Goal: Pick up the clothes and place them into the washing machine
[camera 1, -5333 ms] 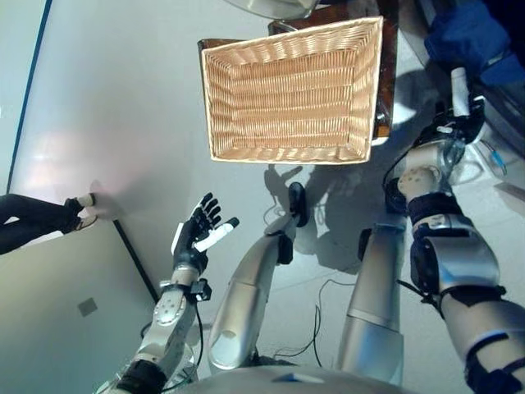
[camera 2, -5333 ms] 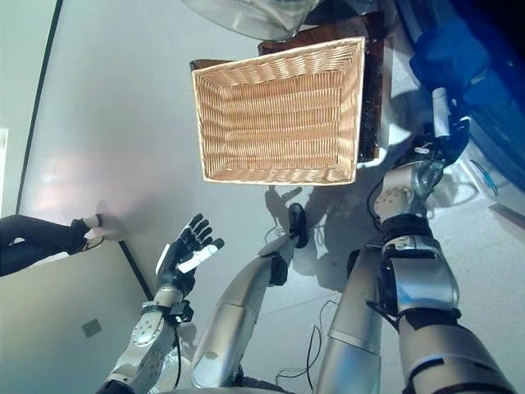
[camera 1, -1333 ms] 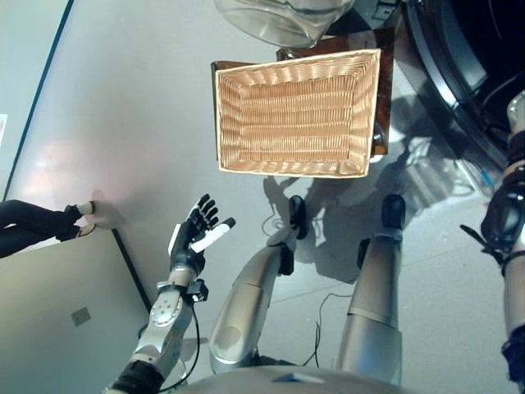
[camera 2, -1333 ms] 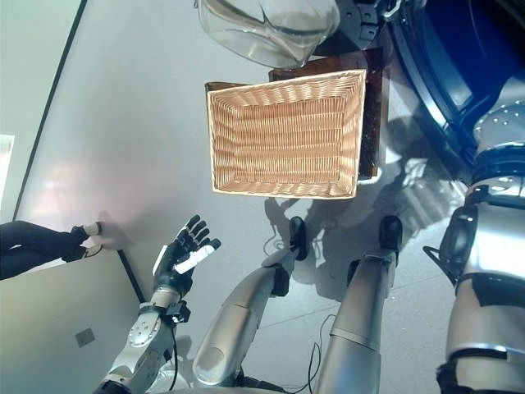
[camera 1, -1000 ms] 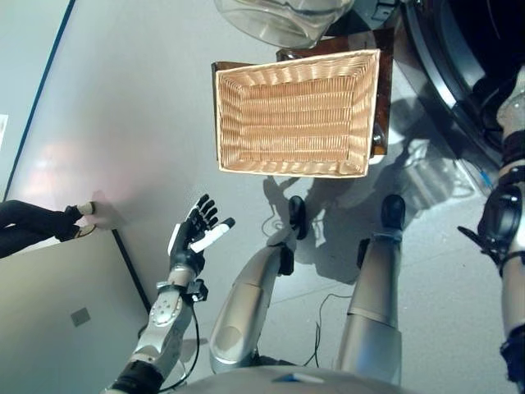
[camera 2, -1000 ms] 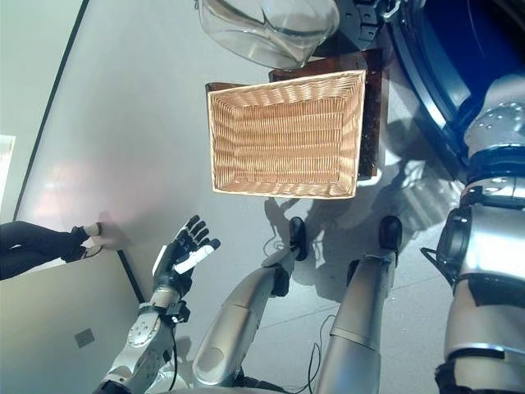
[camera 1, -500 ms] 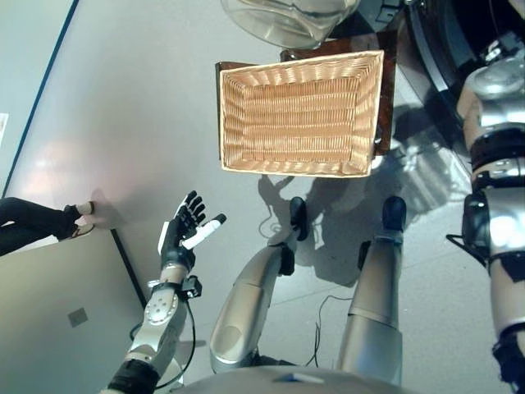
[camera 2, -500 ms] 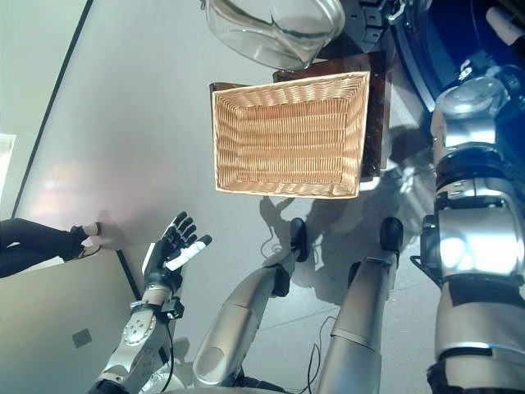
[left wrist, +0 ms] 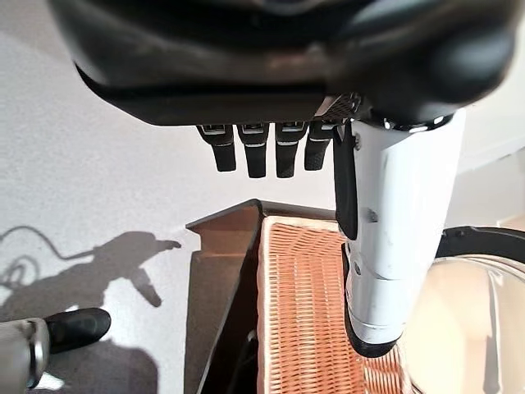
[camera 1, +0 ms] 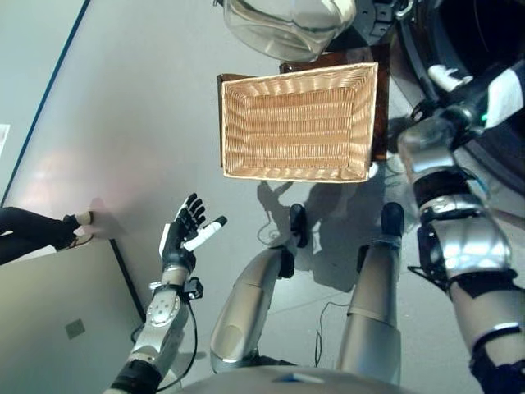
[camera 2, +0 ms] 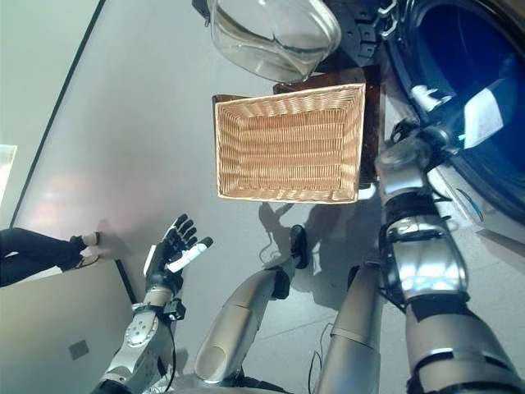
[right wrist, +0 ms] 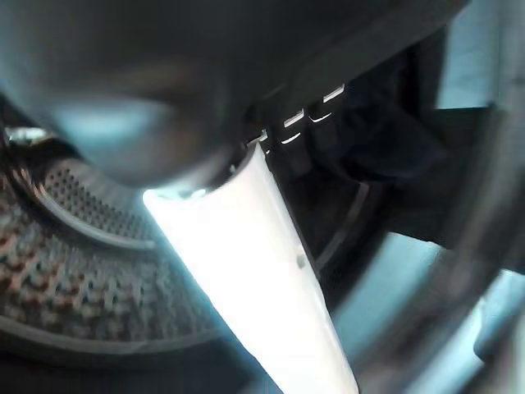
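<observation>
Presumably the dark blue clothes [right wrist: 385,139] are already inside the washing machine: in the right wrist view a dark fabric mass is seen past the fingertips, beyond the perforated metal drum wall [right wrist: 74,246], though its outline cannot be told exactly. No garment is seen in the rectangular woven wicker basket [camera 1: 299,123], which sits on a dark brown wooden stand [camera 1: 381,107] and looks bare inside. The round-fronted washing machine with its dark opening [camera 2: 467,90] lies to the robot's right of the basket, its clear glass door [camera 2: 275,33] swung out beyond the basket's far end. The right hand [camera 1: 447,78] is held at the mouth of the drum, white-covered thumb straight; fingers appear extended and nothing is seen gripped. The fabric lies ahead of these fingers, deeper in the drum, so the right hand is much the nearer. The left hand [camera 1: 187,234] is held low over the grey floor [camera 1: 123,123], well apart, fingers spread, empty. A person's dark-clad leg [camera 1: 33,230] shows at the left edge.
</observation>
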### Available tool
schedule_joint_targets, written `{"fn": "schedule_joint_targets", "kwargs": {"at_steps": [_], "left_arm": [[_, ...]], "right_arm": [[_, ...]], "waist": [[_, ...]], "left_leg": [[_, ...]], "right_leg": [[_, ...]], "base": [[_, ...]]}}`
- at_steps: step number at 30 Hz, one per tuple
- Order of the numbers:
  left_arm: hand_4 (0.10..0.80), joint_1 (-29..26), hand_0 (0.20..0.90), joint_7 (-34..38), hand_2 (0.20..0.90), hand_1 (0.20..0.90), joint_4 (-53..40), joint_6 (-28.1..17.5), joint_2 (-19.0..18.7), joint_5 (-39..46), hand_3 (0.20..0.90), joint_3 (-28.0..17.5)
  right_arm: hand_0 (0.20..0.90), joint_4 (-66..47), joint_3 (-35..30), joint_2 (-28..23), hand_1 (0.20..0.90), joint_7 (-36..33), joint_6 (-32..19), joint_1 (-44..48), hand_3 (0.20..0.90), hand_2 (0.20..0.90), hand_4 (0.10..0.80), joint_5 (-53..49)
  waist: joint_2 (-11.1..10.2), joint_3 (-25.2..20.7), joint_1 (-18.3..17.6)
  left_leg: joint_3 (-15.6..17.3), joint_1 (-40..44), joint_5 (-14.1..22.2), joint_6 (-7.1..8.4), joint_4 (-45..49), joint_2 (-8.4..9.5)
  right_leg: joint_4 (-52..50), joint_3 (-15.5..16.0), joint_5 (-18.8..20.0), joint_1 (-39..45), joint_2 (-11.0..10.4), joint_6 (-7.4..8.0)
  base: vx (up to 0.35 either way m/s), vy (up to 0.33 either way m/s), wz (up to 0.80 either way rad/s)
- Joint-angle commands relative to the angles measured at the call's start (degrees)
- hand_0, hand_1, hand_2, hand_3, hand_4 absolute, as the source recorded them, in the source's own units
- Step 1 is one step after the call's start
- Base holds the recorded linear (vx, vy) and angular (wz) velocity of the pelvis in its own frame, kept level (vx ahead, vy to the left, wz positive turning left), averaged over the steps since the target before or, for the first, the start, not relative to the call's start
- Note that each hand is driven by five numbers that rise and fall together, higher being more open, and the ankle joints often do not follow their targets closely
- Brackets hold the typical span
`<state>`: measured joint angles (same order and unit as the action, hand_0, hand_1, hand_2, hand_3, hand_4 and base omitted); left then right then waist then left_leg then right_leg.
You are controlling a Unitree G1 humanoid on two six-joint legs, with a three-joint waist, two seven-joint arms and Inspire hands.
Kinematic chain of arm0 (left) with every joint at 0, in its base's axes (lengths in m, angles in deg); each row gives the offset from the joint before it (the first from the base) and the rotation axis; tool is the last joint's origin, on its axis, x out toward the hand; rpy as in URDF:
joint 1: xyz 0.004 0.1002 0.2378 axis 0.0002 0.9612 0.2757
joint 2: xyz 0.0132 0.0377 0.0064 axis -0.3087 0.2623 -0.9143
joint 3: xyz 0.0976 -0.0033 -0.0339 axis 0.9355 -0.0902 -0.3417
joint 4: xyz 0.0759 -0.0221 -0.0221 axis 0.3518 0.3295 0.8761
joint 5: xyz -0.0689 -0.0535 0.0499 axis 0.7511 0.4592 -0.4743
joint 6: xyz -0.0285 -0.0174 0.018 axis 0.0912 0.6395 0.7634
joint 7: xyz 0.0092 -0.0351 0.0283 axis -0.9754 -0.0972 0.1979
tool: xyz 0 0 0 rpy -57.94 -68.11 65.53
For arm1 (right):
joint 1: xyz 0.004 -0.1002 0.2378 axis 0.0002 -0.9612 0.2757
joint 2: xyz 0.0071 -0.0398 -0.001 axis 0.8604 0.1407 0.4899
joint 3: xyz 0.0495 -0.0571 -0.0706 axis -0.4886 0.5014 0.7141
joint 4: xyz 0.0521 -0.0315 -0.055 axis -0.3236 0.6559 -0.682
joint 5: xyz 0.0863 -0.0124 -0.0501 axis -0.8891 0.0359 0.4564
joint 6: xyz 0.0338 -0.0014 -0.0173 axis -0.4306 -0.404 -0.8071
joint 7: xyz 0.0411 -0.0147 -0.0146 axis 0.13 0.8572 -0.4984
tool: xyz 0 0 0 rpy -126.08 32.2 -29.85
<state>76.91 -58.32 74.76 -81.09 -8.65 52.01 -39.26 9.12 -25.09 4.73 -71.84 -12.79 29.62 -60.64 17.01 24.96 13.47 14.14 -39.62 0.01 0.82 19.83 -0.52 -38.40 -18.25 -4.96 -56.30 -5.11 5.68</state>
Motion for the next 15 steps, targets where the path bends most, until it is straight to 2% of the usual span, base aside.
{"fn": "schedule_joint_targets", "kwargs": {"at_steps": [1,8,15], "left_arm": [[0.800,1.0,0.900,2.4,0.900,0.900,2.6,-4.1,-2.3,0.4,0.900,-4.8],[0.800,1.2,0.900,2.6,0.900,0.900,7.1,-3.8,-1.5,-1.0,0.900,-5.5],[0.800,1.0,0.900,3.1,0.900,0.900,13.4,-3.1,-1.3,-3.6,0.900,-7.4]], "right_arm": [[0.900,-7.5,2.8,0.1,0.900,-2.9,-1.4,-3.7,0.900,0.900,0.800,7.0],[0.900,-8.4,3.7,4.4,0.900,-1.9,-2.4,-10.7,0.900,0.900,0.800,9.5],[0.900,-5.6,5.1,6.7,0.900,0.3,-4.6,-17.9,0.900,0.900,0.800,10.6]], "waist": [[2.4,-4.4,-0.1],[1.6,-5.1,-0.6],[-0.1,-5.9,-0.9]], "left_leg": [[1.1,-4.2,2.4,0.44,4.4,-1.19],[1.9,-3.2,4.1,0.25,7.4,-1.87],[1.6,1.1,5.9,0.26,9.6,-2.42]], "right_leg": [[-1.5,0.0,-2.8,3.1,1.6,-2.31],[-1.7,-0.7,-3.1,4.8,1.8,-1.94],[-1.5,0.1,-4.4,10.5,1.5,-1.61]], "base": [[-0.008,0.049,-0.13],[-0.001,0.039,-0.10],[0.023,-0.001,-0.07]]}}
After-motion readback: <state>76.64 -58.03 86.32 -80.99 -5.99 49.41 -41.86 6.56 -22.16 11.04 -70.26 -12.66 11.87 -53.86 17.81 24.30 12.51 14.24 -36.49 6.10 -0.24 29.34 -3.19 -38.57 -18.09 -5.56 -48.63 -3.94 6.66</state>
